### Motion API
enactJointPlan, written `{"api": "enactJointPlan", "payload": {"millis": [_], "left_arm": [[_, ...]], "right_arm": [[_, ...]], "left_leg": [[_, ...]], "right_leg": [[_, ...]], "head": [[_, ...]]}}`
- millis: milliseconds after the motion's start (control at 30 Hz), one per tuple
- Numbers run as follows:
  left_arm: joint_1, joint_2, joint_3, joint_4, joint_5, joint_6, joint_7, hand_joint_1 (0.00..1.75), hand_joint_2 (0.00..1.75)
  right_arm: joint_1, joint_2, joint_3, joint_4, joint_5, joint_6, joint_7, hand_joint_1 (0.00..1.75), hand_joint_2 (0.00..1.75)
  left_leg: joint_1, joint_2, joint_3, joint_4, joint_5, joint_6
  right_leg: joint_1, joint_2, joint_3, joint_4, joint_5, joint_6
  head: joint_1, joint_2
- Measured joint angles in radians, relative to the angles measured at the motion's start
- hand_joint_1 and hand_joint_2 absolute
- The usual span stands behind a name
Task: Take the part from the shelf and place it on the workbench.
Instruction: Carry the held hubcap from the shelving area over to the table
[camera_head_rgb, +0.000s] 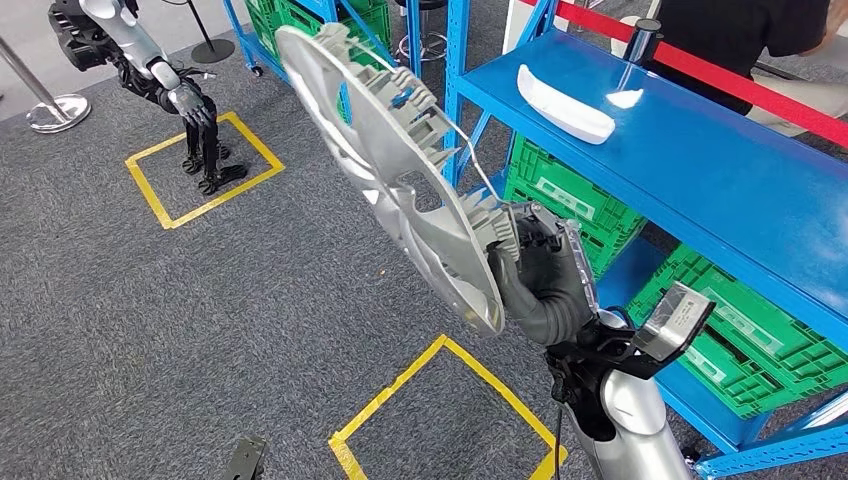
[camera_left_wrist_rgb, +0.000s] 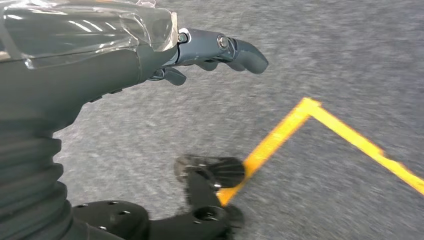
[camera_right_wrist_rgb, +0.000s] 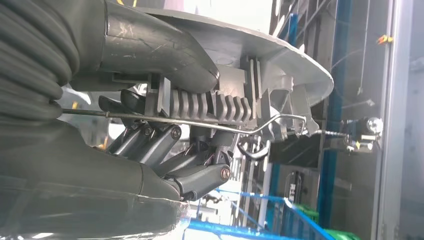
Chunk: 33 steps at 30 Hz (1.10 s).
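Observation:
The part is a large silver wheel cover (camera_head_rgb: 395, 160) with ribbed clips and a wire ring on its back. My right hand (camera_head_rgb: 540, 275) grips it by the lower rim and holds it up on edge, over the carpet beside the blue shelf (camera_head_rgb: 700, 170). In the right wrist view the thumb (camera_right_wrist_rgb: 150, 47) presses on the cover's rim (camera_right_wrist_rgb: 260, 55) while the dark fingers (camera_right_wrist_rgb: 165, 145) curl behind the ribbed clips. My left hand (camera_left_wrist_rgb: 215, 50) hangs over the grey carpet with nothing in it, fingers loosely bent.
A white curved part (camera_head_rgb: 565, 103) lies on the blue shelf top. Green crates (camera_head_rgb: 560, 200) sit on the lower shelf level. Yellow tape squares (camera_head_rgb: 440, 400) mark the carpet. Another robot (camera_head_rgb: 150, 70) stands at the far left. A person stands behind the shelf at the upper right.

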Motion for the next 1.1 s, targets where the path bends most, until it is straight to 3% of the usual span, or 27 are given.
{"api": "enactJointPlan", "payload": {"millis": [33,100,133,167,233,267,333,367,433,467,533,600,667,733,767,800,867,900,967,1033,1067,1100], "left_arm": [[0.01,0.0,-0.001,0.001,-0.002,0.0,0.001,0.0,1.75],[0.021,0.002,-0.003,0.008,-0.003,0.0,-0.015,0.0,1.75],[0.018,0.002,-0.004,0.013,-0.001,-0.002,-0.027,0.0,1.75],[0.011,0.002,-0.004,0.019,0.002,-0.006,-0.038,0.0,1.75],[-0.004,-0.002,-0.004,0.031,0.009,-0.017,-0.054,0.0,1.75],[-0.01,-0.005,-0.004,0.037,0.012,-0.021,-0.058,0.0,1.75],[-0.018,-0.011,-0.004,0.048,0.016,-0.027,-0.061,0.0,1.75],[-0.022,-0.013,-0.004,0.055,0.017,-0.03,-0.062,0.0,1.75],[-0.031,-0.017,-0.004,0.069,0.023,-0.035,-0.063,0.0,1.75],[-0.035,-0.019,-0.004,0.077,0.026,-0.035,-0.063,0.0,1.75],[-0.037,-0.022,-0.003,0.093,0.031,-0.035,-0.063,0.0,1.75],[-0.04,-0.027,-0.002,0.103,0.034,-0.035,-0.063,0.0,1.75],[-0.05,-0.035,-0.001,0.111,0.035,-0.037,-0.064,0.0,1.75],[-0.056,-0.042,-0.001,0.118,0.035,-0.038,-0.064,0.0,1.75],[-0.056,-0.045,-0.001,0.122,0.035,-0.039,-0.064,0.0,1.75],[-0.055,-0.047,-0.001,0.124,0.035,-0.039,-0.063,0.0,1.75],[-0.054,-0.048,-0.001,0.129,0.035,-0.039,-0.063,0.0,1.75],[-0.054,-0.049,-0.001,0.131,0.035,-0.039,-0.064,0.0,1.75],[-0.055,-0.048,-0.001,0.135,0.032,-0.041,-0.065,0.0,1.75],[-0.055,-0.048,-0.001,0.141,0.027,-0.043,-0.067,0.0,1.75],[-0.055,-0.048,-0.001,0.144,0.024,-0.044,-0.068,0.0,1.75],[-0.056,-0.048,-0.001,0.146,0.022,-0.044,-0.069,0.0,1.75]], "right_arm": [[-0.003,0.0,0.007,0.003,0.001,-0.003,0.0,1.75,1.75],[-0.003,-0.004,0.015,0.005,0.005,-0.007,-0.002,1.75,1.75],[-0.002,-0.007,0.016,0.005,0.008,-0.008,-0.003,1.75,1.75],[-0.001,-0.009,0.017,0.005,0.011,-0.008,-0.004,1.75,1.75],[-0.002,-0.012,0.017,0.005,0.017,-0.008,-0.001,1.75,1.75],[-0.002,-0.012,0.019,0.005,0.019,-0.007,0.002,1.75,1.75],[-0.006,-0.012,0.022,0.005,0.022,-0.007,0.01,1.75,1.75],[-0.009,-0.011,0.024,0.005,0.024,-0.006,0.012,1.75,1.75],[-0.014,-0.01,0.028,0.005,0.026,-0.006,0.016,1.75,1.75],[-0.016,-0.009,0.031,0.005,0.027,-0.006,0.017,1.75,1.75],[-0.018,-0.008,0.036,0.005,0.029,-0.006,0.019,1.75,1.75],[-0.021,-0.008,0.04,0.005,0.029,-0.007,0.023,1.75,1.75],[-0.021,-0.012,0.042,0.005,0.028,-0.009,0.025,1.75,1.75],[-0.019,-0.017,0.043,0.005,0.028,-0.01,0.026,1.75,1.75],[-0.018,-0.019,0.044,0.005,0.028,-0.01,0.026,1.75,1.75],[-0.018,-0.02,0.044,0.005,0.028,-0.01,0.026,1.75,1.75],[-0.018,-0.022,0.045,0.005,0.028,-0.011,0.027,1.75,1.75],[-0.018,-0.022,0.046,0.005,0.029,-0.012,0.027,1.75,1.75],[-0.017,-0.024,0.046,0.004,0.031,-0.017,0.026,1.75,1.75],[-0.016,-0.024,0.046,0.003,0.033,-0.022,0.025,1.75,1.75],[-0.015,-0.024,0.047,0.002,0.034,-0.024,0.025,1.75,1.75],[-0.014,-0.023,0.047,0.001,0.035,-0.026,0.025,1.75,1.75]], "left_leg": [[0.001,0.012,-0.002,0.004,-0.001,-0.004],[0.0,0.07,-0.024,0.05,-0.025,-0.011],[-0.001,0.105,-0.05,0.103,-0.049,-0.015],[0.001,0.126,-0.086,0.169,-0.077,-0.017],[0.003,0.137,-0.146,0.273,-0.108,-0.018],[0.003,0.138,-0.152,0.278,-0.1,-0.016],[-0.001,0.15,-0.105,0.184,-0.044,-0.004],[-0.009,0.174,-0.068,0.116,-0.02,0.006],[-0.024,0.211,-0.02,0.028,0.002,0.024],[-0.03,0.217,-0.016,0.016,-0.001,0.029],[-0.029,0.193,-0.01,0.001,0.006,0.036],[-0.021,0.166,0.007,-0.027,0.018,0.043],[-0.017,0.133,0.017,-0.04,0.026,0.048],[-0.017,0.099,0.017,-0.039,0.026,0.049],[-0.016,0.082,0.018,-0.038,0.026,0.048],[-0.014,0.065,0.018,-0.037,0.024,0.045],[-0.008,0.031,0.017,-0.026,0.016,0.035],[-0.007,0.016,0.014,-0.016,0.01,0.027],[-0.007,-0.006,0.005,-0.001,0.0,0.014],[-0.003,-0.02,0.0,0.002,-0.003,0.008],[-0.003,-0.007,-0.003,0.008,-0.005,0.005],[-0.004,0.022,-0.011,0.026,-0.014,0.001]], "right_leg": [[0.001,-0.007,0.002,-0.001,0.001,-0.006],[0.001,-0.025,0.008,-0.003,-0.001,-0.018],[0.005,-0.037,0.012,-0.003,-0.004,-0.024],[0.009,-0.05,0.013,-0.003,-0.007,-0.029],[0.015,-0.077,0.016,-0.003,-0.011,-0.035],[0.017,-0.088,0.017,-0.003,-0.014,-0.036],[0.021,-0.108,0.022,-0.003,-0.018,-0.037],[0.023,-0.116,0.026,-0.004,-0.021,-0.036],[0.027,-0.133,0.031,-0.006,-0.026,-0.03],[0.028,-0.143,0.033,-0.008,-0.028,-0.026],[0.028,-0.159,0.039,-0.015,-0.032,-0.019],[0.027,-0.126,0.031,0.007,-0.046,-0.017],[0.024,-0.066,-0.022,0.11,-0.085,-0.023],[0.021,-0.043,-0.094,0.229,-0.117,-0.024],[0.02,-0.04,-0.115,0.249,-0.113,-0.017],[0.018,-0.039,-0.116,0.231,-0.095,-0.007],[0.008,-0.02,-0.072,0.107,-0.027,0.018],[0.004,-0.002,-0.046,0.048,0.0,0.024],[0.003,0.024,-0.02,-0.003,0.024,0.014],[0.006,0.015,-0.018,0.0,0.023,-0.006],[0.007,0.007,-0.016,-0.001,0.023,-0.012],[0.007,-0.003,-0.013,-0.002,0.022,-0.018]], "head": [[0.0,0.0],[-0.006,0.0],[-0.008,0.0],[-0.011,0.0],[-0.011,0.0],[-0.011,0.0],[-0.011,0.0],[-0.011,0.0],[-0.01,0.0],[-0.01,0.0],[-0.011,0.0],[-0.008,0.0],[-0.003,0.0],[-0.001,0.0],[-0.001,0.0],[-0.002,0.0],[-0.001,0.0],[0.0,0.0],[0.001,0.0],[0.0,0.0],[0.0,0.0],[-0.004,0.0]]}}
